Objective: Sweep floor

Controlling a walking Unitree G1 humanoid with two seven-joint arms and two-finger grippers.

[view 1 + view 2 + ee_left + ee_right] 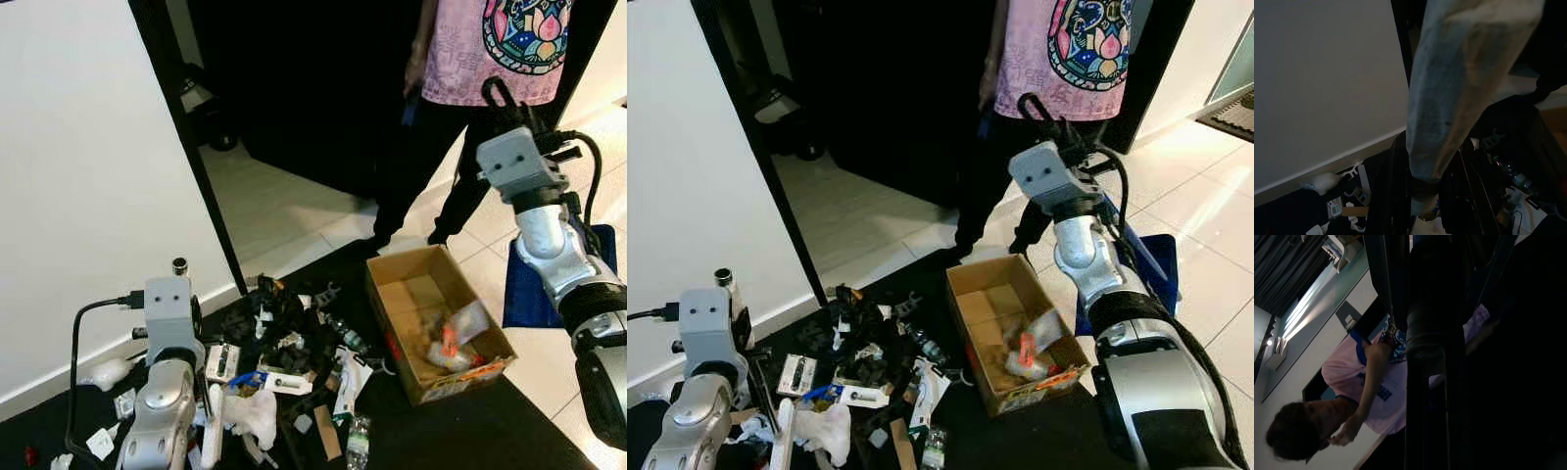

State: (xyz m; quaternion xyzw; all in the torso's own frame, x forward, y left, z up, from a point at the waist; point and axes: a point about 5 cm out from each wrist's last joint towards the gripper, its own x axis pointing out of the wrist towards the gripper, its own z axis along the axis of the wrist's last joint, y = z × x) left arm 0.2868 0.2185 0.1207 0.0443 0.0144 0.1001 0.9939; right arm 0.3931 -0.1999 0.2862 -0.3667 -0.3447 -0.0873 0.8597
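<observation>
— Got far with the sweeping?
— Barely started. Found litter (279, 357) heaped on dark floor (490, 421) beside cardboard box (387, 294); spotted a few scraps inside.
— Checked tools?
— Noted left gripper (1427, 205) clamped round pale handle (1464, 73) above heap. Saw right gripper (507, 98) raised over blue pan (544, 289); couldn't tell its grip.
</observation>
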